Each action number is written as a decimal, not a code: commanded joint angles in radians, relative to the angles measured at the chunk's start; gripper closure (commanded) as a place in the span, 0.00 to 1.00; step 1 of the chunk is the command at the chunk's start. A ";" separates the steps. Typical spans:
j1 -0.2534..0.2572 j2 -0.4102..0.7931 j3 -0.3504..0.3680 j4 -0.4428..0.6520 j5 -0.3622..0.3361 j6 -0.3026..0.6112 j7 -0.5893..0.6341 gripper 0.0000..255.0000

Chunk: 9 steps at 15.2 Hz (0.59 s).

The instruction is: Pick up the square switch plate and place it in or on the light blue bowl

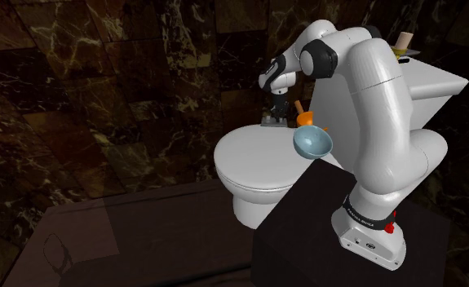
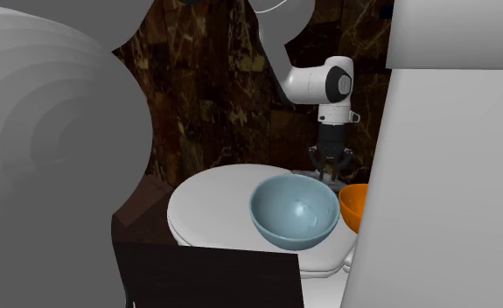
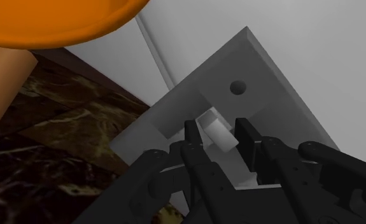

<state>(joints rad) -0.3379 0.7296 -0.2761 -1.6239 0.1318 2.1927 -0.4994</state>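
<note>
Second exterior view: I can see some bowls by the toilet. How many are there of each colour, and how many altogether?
Light blue bowl: 1
Orange bowl: 1
Total: 2

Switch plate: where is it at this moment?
In the wrist view the grey switch plate lies under the gripper, at the rear edge of the white toilet, with the orange bowl close by.

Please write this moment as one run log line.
gripper: open, fingers astride toggle | switch plate: on toilet | light blue bowl: empty
</note>
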 commanded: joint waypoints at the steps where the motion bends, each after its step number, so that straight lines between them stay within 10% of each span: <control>1: 0.003 -0.019 -0.004 -0.002 -0.004 -0.017 0.001 1.00; 9: 0.012 -0.087 -0.017 0.002 -0.020 -0.088 0.005 1.00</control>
<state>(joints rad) -0.3265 0.6481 -0.2914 -1.6258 0.1131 2.1142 -0.4952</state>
